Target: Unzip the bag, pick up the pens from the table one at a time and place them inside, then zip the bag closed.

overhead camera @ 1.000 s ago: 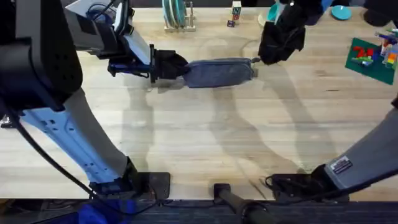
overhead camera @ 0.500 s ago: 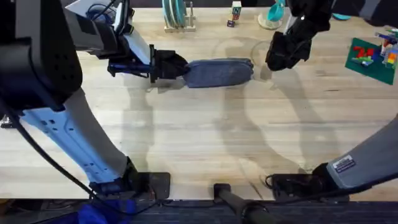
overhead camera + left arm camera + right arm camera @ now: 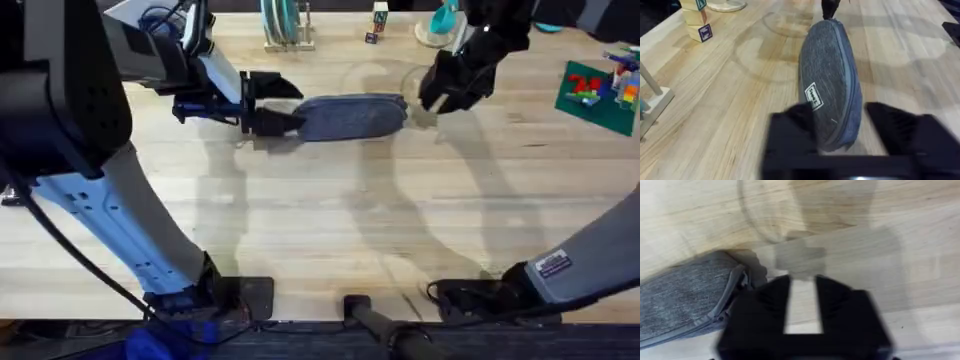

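The blue-grey bag (image 3: 350, 116) lies lengthwise at the far middle of the table (image 3: 330, 220), its zipper closed along the top. My left gripper (image 3: 288, 103) is open, one finger on each side of the bag's left end. In the left wrist view the bag (image 3: 830, 80) runs away from between the left gripper's (image 3: 840, 137) spread fingers. My right gripper (image 3: 428, 98) hovers just off the bag's right end. The right wrist view shows this gripper (image 3: 802, 310) open by a narrow gap with bare wood in it, the bag's end and zipper pull (image 3: 741, 278) beside it. The pens are out of view.
Along the far edge stand a rack of plates (image 3: 283, 25), small blocks (image 3: 377, 20) and a teal item (image 3: 440, 20). A green plate with toy bricks (image 3: 598, 88) sits at the far right. Wooden blocks (image 3: 696, 20) stand off to one side of the bag.
My left gripper, shut on the bag's left end before, has opened. The right gripper pulled away from the bag's right end, then came slightly back toward it.
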### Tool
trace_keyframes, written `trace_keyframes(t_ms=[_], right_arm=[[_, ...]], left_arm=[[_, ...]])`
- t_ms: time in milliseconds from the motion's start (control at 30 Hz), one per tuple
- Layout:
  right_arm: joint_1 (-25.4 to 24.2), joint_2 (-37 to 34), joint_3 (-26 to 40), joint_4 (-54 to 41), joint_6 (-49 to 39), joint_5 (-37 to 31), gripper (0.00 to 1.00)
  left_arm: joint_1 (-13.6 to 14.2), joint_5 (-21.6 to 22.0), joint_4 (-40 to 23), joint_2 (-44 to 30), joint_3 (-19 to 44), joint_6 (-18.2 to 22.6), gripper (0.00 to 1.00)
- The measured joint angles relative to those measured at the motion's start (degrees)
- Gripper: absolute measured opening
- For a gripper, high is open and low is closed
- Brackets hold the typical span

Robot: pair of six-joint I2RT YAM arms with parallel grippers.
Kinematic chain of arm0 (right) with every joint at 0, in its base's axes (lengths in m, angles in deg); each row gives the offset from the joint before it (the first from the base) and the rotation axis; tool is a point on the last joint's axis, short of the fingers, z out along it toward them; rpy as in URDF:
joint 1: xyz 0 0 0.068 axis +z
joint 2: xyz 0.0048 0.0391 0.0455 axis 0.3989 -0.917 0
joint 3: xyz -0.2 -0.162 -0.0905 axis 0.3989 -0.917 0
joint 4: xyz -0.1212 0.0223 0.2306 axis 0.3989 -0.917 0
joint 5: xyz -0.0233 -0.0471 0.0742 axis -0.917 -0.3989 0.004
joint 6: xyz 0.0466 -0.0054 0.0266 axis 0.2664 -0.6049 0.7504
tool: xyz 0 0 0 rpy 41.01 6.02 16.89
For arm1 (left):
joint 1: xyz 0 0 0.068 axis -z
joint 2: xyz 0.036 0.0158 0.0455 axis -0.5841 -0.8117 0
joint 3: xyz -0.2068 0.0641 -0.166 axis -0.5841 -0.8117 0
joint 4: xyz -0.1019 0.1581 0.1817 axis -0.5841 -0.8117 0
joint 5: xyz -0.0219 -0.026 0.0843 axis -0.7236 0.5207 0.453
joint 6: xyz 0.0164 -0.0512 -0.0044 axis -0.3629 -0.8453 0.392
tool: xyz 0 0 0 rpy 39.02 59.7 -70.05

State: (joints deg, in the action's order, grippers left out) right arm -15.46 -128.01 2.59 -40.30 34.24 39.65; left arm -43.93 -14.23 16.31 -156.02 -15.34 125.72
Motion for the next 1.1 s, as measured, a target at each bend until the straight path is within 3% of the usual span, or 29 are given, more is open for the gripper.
trace_keyframes(t_ms=[67, 100, 167, 200, 700, 900, 1100], right_arm=[[0.0, 0.0, 0.0, 0.1, 0.0, 0.1, 0.545], [0.0, 0.0, 0.0, 0.2, 0.0, 0.1, 0.706], [0.0, 0.0, 0.0, 0.6, -0.1, 0.1, 0.947], [0.0, 0.0, 0.0, 0.9, -0.1, 0.1, 0.985], [0.0, 1.0, -0.1, 1.4, 0.0, -0.7, 0.996], [0.0, 8.0, -0.3, 1.3, -0.2, -1.8, 0.996], [0.0, 12.0, -0.3, 0.2, -0.2, -1.9, 0.996]], left_arm=[[-0.1, 0.0, 0.0, 0.0, 0.0, -0.1, 0.919], [-0.1, 0.0, -0.1, 0.0, 0.0, -0.3, 0.974], [-0.1, 0.0, 0.2, 0.0, 0.0, -0.7, 0.991], [-0.1, 0.0, 0.4, 0.0, 0.0, -1.2, 0.992], [-0.1, 0.2, 0.3, 0.0, 3.1, -11.6, 0.997], [-0.1, 5.3, -0.6, 0.0, 7.7, -19.1, 0.997], [-0.1, 9.6, -5.3, 0.4, 11.7, -22.6, 0.997]])
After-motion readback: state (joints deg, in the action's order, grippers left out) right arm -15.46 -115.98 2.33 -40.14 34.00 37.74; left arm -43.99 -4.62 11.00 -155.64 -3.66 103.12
